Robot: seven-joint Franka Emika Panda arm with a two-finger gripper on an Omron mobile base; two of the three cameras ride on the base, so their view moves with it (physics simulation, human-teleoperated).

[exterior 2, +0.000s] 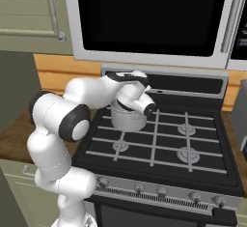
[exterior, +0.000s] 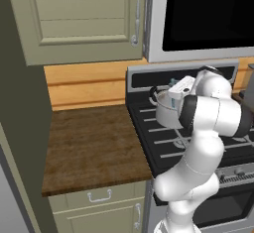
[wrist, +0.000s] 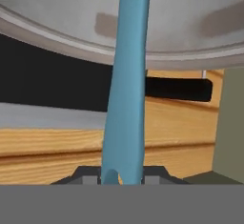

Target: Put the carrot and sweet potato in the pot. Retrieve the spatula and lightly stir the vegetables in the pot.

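Observation:
The light-blue spatula (wrist: pixel 127 89) runs up from between my fingertips and over the rim of the silver pot (wrist: pixel 190 23). My gripper (wrist: pixel 121 174) is shut on the spatula's handle. In the base views the pot (exterior: pixel 166 115) (exterior 2: pixel 126 120) stands on the stove's back left burner, with my hand just above it. A black pot handle (wrist: pixel 177 88) sticks out below the rim. The carrot and the sweet potato are hidden from view.
The black stove (exterior 2: pixel 159 144) has free burners to the right and in front of the pot. A wooden counter (exterior: pixel 89 147) lies to the left of the stove. A microwave (exterior 2: pixel 149 18) and a wall cabinet (exterior: pixel 79 14) hang above.

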